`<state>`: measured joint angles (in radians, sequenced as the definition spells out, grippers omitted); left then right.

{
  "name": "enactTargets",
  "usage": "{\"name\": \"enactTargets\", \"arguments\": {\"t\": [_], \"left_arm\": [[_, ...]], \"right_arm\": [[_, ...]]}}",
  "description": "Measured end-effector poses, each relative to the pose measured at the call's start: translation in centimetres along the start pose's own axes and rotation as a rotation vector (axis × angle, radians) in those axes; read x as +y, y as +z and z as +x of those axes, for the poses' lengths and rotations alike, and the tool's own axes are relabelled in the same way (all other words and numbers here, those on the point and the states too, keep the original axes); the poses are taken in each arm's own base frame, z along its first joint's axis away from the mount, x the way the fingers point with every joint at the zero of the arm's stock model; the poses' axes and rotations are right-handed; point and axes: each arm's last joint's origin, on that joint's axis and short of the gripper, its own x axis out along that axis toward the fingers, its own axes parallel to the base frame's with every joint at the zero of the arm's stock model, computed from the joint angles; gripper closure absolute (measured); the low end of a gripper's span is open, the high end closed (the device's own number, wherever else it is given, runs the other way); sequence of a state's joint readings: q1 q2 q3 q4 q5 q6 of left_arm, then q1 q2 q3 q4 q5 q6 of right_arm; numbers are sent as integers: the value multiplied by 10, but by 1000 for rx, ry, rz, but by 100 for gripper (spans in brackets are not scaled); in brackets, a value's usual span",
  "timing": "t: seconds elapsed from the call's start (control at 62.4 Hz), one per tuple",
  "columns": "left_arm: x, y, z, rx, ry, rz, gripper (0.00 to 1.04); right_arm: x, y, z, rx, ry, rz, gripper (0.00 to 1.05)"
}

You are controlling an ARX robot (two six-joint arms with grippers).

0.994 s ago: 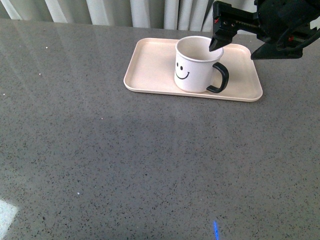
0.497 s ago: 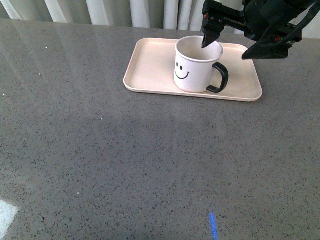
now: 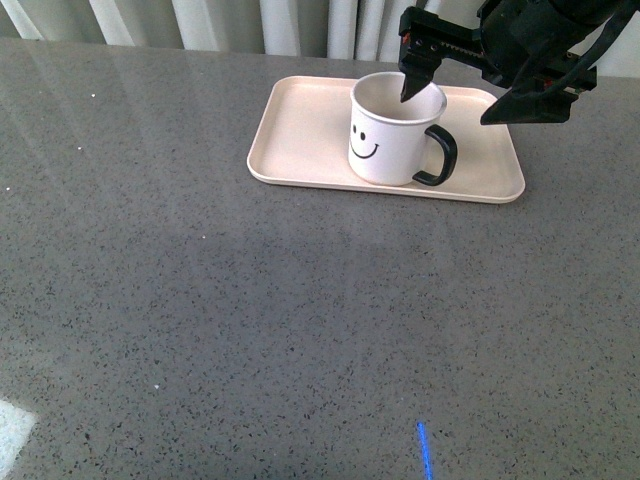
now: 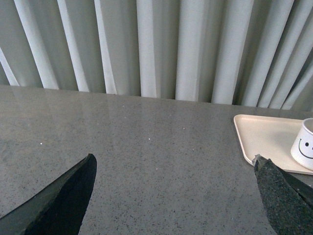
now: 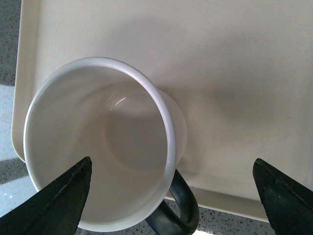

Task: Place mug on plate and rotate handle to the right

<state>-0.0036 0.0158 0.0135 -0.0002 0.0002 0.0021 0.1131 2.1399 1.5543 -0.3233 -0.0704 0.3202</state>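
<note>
– Grey speckled countertop (image 3: pixel 200 300), pale pleated curtains (image 4: pixel 156 49) behind it. Where's the mug?

– The mug (image 3: pixel 385 140) stands upright on the plate (image 3: pixel 300 130), right of the plate's middle and close to its near rim. The plate itself lies at the far side of the counter, to the right.

– And the handle?

– The handle (image 3: pixel 445 155) points right, angled slightly toward the camera. The smiley face (image 3: pixel 365 145) looks out to the front-left.

– What's the right gripper doing?

– The right gripper (image 3: pixel 462 97) hangs above the mug with its jaws spread wide, gripping nothing. One fingertip sits over the mug's open mouth near the back rim (I cannot tell whether it touches the rim). The other fingertip is well out past the handle, over the plate's right end.

– So the mug isn't centred between them?

– No. The right wrist view looks straight down into the empty mug, which lies toward one fingertip; bare plate fills the space toward the other.

– The left one?

– The left gripper (image 4: pixel 171 198) is out of the front view. Its own camera shows both fingers far apart over bare counter, with the plate and mug off to the side, well apart from it.
</note>
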Motion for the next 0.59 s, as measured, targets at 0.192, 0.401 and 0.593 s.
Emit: {"name": "enactTargets", "arguments": {"t": [0.192,0.401,0.593], "left_arm": [[0,0,0,0,0,0,9],[0,0,0,0,0,0,9],[0,0,0,0,0,0,9]], "right_arm": [[2,0,6,12,-6,5,40],[4,-2,12,26,-22,17,75],[6,-2,10,33,-16,22,103]]}}
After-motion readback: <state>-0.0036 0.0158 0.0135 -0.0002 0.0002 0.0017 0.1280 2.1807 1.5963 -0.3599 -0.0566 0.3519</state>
